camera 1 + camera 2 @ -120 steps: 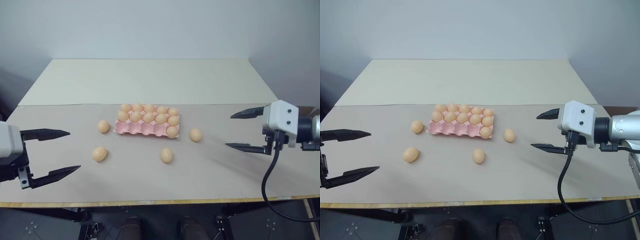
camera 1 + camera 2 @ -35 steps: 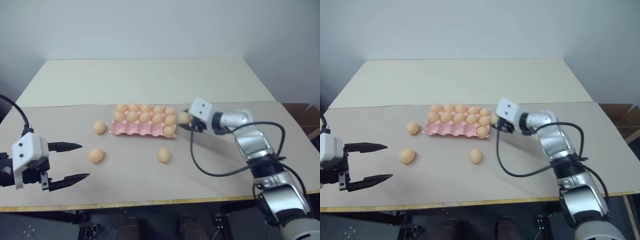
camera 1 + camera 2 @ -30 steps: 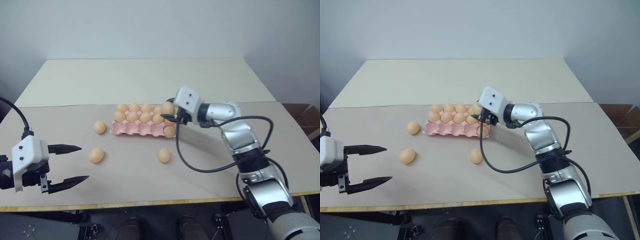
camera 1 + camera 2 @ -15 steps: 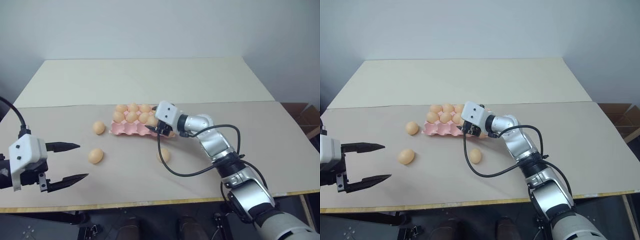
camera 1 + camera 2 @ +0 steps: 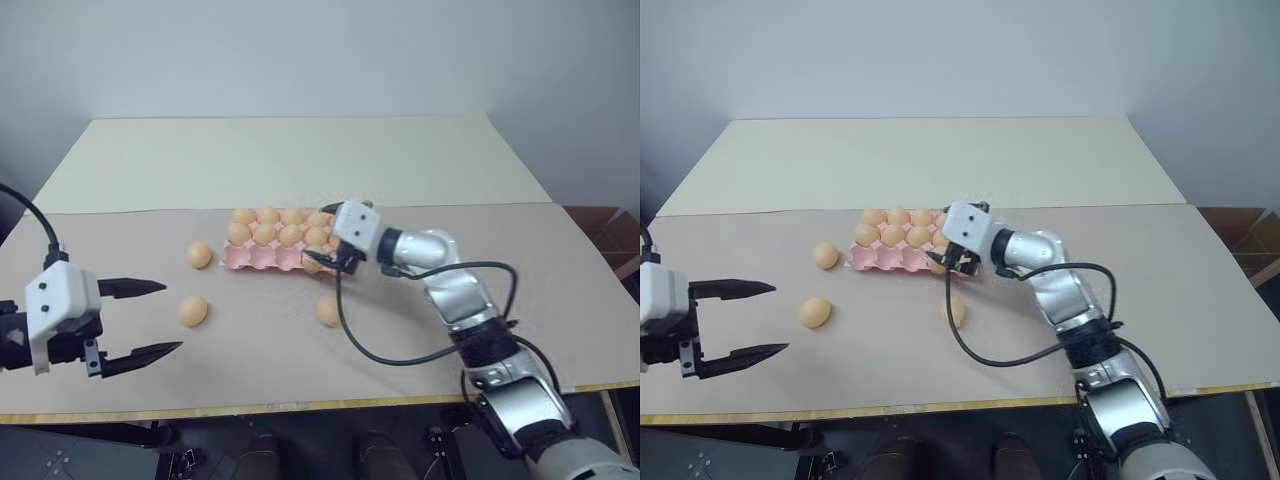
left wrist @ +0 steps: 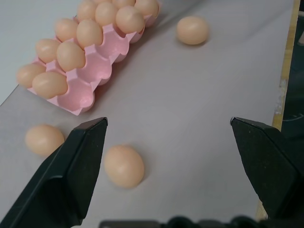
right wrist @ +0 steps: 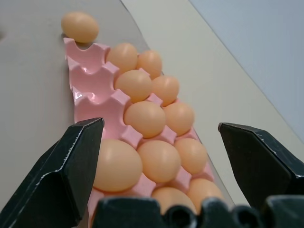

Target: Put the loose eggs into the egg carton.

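**Right jaws spread over the carton's near row, three eggs loose on the surface**

The egg carton (image 5: 285, 245) lies on the tan surface (image 5: 420, 180), a pink moulded tray with its back and middle rows full of pale orange eggs. The right gripper (image 7: 159, 156) hangs low over the right end of the tray, its jaws wide apart and clamped on nothing. In the right wrist view an egg (image 7: 116, 165) sits in a near-row cup just beside one black finger (image 7: 66, 171), the other finger (image 7: 259, 164) stands well off to the far side, and further along the near row the pink cups are bare.

Three loose eggs lie on the surface outside the tray. One egg (image 5: 200, 254) rests just beside the tray's left end. A second egg (image 5: 193, 311) lies nearer the front edge, left of the tray and close to the left gripper. A third egg (image 5: 328, 310) lies in front of the tray's right part, partly crossed by the right arm's black cable (image 5: 345, 320).

The left gripper (image 5: 150, 318) hovers above the surface at the left, jaws spread wide and empty, pointing toward the second egg. In the left wrist view that egg (image 6: 124, 166) lies between the two open fingers, nearer one finger (image 6: 71, 175) and not touching it.
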Motion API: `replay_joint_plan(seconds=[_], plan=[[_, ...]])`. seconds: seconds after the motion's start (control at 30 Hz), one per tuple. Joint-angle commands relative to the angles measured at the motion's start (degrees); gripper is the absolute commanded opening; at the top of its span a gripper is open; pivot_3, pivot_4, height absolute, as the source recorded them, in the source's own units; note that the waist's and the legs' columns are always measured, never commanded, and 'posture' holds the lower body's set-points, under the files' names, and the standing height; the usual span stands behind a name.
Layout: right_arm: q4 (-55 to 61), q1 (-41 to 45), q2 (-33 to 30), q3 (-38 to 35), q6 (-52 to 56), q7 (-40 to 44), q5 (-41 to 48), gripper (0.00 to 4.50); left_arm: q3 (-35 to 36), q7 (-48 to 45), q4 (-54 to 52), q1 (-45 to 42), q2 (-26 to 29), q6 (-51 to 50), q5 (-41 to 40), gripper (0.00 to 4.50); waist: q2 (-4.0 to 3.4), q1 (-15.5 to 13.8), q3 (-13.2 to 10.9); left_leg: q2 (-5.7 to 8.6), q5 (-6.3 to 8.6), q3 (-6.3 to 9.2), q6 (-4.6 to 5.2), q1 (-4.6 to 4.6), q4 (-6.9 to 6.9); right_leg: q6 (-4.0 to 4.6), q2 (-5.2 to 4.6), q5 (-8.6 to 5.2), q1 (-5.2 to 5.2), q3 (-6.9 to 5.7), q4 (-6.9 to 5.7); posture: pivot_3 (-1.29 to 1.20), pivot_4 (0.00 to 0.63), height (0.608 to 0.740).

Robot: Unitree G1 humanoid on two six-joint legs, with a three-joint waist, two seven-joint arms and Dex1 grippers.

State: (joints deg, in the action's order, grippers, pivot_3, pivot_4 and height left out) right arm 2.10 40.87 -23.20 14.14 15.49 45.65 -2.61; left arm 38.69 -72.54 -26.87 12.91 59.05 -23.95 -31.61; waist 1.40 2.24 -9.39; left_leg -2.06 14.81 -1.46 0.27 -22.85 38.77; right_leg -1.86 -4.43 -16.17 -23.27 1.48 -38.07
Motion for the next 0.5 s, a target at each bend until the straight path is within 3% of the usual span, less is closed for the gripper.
replay_joint_plan(seconds=[0.03,0.13,0.27,0.5], plan=[[14.6,-3.5,-8.5,-6.6,11.1,8.8,9.9,4.48,-0.2,0.4,-1.2,-2.1,0.9,-0.3,-1.9,4.5,-0.01,-0.4,0.0,0.01,0.0,0.02,0.0,-0.02,0.0,0.0,-0.01,0.0,0.0,-0.02,0.01,0.0,0.15,0.74],[20.5,-7.0,-15.6,-9.8,15.0,13.8,15.5,4.48,-0.5,-0.1,-1.1,-2.8,0.8,-0.7,-2.8,4.5,0.0,-0.8,0.0,0.01,0.01,0.02,0.02,-0.04,0.01,0.0,-0.02,0.0,0.03,-0.04,0.08,0.0,0.15,0.74],[27.4,-17.7,-29.1,-18.1,15.5,23.6,22.3,4.48,-1.4,-1.7,0.1,-3.8,1.4,-0.2,-3.7,4.5,-0.02,-1.4,0.0,-0.01,0.02,0.01,0.03,0.04,-0.01,0.0,0.03,-0.01,0.09,-0.03,0.11,0.0,0.15,0.74],[29.7,-23.6,-34.3,-21.5,15.7,22.5,25.3,4.48,-2.3,-3.1,1.3,-5.1,2.0,-0.1,-3.9,4.5,-0.01,-1.0,0.0,-0.03,0.02,-0.11,0.04,0.27,0.02,-0.01,0.11,0.0,0.22,0.15,0.04,0.0,0.15,0.74]])
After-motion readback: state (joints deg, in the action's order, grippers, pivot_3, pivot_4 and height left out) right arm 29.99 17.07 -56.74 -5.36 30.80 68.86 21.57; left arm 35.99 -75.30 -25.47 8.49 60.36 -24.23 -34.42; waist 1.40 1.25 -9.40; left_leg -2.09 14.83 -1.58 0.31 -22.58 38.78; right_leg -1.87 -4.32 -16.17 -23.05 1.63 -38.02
